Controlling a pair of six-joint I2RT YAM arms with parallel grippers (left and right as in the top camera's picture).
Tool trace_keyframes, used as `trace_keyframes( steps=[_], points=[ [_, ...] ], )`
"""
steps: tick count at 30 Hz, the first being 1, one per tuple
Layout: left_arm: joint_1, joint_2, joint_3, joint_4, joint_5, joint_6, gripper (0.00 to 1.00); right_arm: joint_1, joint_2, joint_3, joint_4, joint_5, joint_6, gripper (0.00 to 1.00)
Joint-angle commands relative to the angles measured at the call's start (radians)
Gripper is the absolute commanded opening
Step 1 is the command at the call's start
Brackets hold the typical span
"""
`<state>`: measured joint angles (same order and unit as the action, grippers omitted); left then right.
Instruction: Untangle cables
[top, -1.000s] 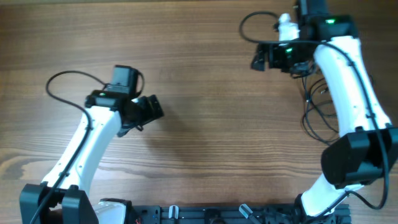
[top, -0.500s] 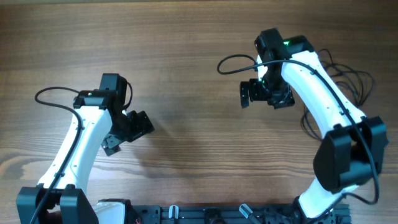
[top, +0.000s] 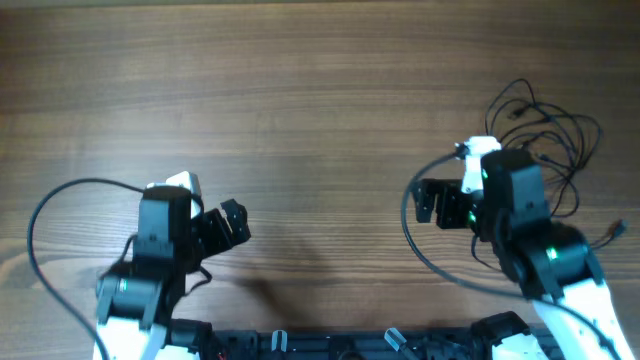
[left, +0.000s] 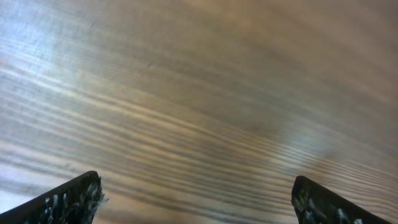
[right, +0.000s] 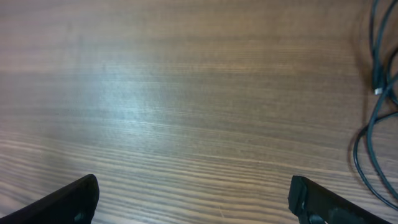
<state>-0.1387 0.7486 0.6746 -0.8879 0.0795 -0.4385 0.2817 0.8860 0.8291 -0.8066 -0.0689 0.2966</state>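
Cables (top: 548, 130) sit at the right side of the wooden table (top: 300, 90), on the far side of the right arm, as a loose bunch of thin dark loops that is not sorted yet. In the right wrist view only a few strands of the cables (right: 372, 134) show, at the right edge, with a small plug end (right: 377, 91).

The right gripper (top: 430, 200) is spread wide and holds nothing. Its wrist view shows the right gripper (right: 193, 199) with both tips in the lower corners and bare wood between them. The left gripper (top: 228, 222) is low on the left, well apart from the cables. It is also wide open and empty, with only wood grain in the wrist view of the left gripper (left: 196, 199).

The bunch has no single clean axis. Overall the loops stretch more near-to-far than side-to-side. A short free end pokes out at the right of the bunch. In the wrist view the strands run up-down.

Likely risks:
- The right gripper faces table centre, away from the bunch, so it probably needs to turn first, and a blind close gets nothing.
- Pinching several overlapping strands at once could tighten the tangle.
- Thin wires lying flat on the wood may slip out of the tips.
- The thick black arm cable (top: 406, 225) loops close by and could snag or be mistaken for a target.
- The left arm has a long reach across.
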Motion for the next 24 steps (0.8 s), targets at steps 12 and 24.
trace_keyframes(
  steps=[12, 24],
  points=[
    [-0.015, -0.154, -0.039, 0.005, 0.001, 0.012, 1.00, 0.002, 0.052, -0.026, -0.006, 0.088, 0.051, 1.00],
    [-0.015, -0.154, -0.039, 0.005, 0.001, 0.012, 1.00, 0.001, -0.032, -0.031, -0.006, 0.088, 0.050, 1.00]
  ],
)
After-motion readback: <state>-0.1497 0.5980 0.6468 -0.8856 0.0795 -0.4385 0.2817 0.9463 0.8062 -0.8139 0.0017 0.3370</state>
